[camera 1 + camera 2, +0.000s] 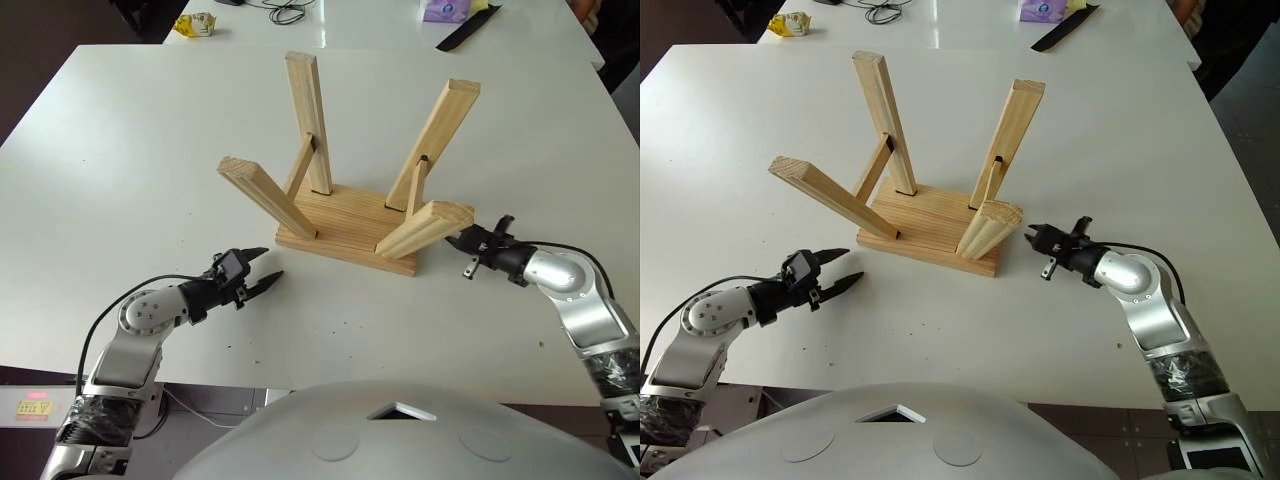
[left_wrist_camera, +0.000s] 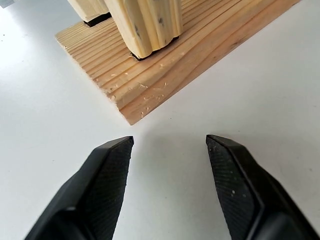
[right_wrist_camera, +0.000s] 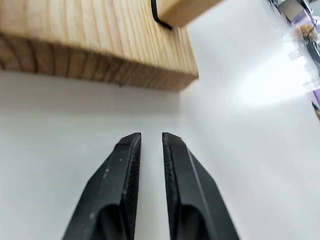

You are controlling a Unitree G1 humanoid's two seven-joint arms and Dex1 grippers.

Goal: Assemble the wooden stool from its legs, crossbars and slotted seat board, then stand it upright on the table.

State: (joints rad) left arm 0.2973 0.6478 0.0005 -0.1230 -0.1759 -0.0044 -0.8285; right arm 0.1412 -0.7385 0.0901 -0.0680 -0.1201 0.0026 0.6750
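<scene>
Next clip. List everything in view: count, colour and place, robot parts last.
Table: 1, white, under the stool parts.
Seat board: 1, light wood, flat on the table, centre.
Legs: 4, light wood, set in the board, splayed upward.
Crossbars: 2, light wood, one between the legs on each side.
Rear table: 1, white, behind.
Wrapper: 1, yellow, rear table, left.
Cables: dark, count unclear, rear table, middle.
Packet: 1, purple, rear table, right.
Strip: 1, black, beside the packet.
Left gripper: 1, black, open, near-left of the board, apart from it.
Right gripper: 1, black, nearly shut, empty, by the board's right end.
</scene>
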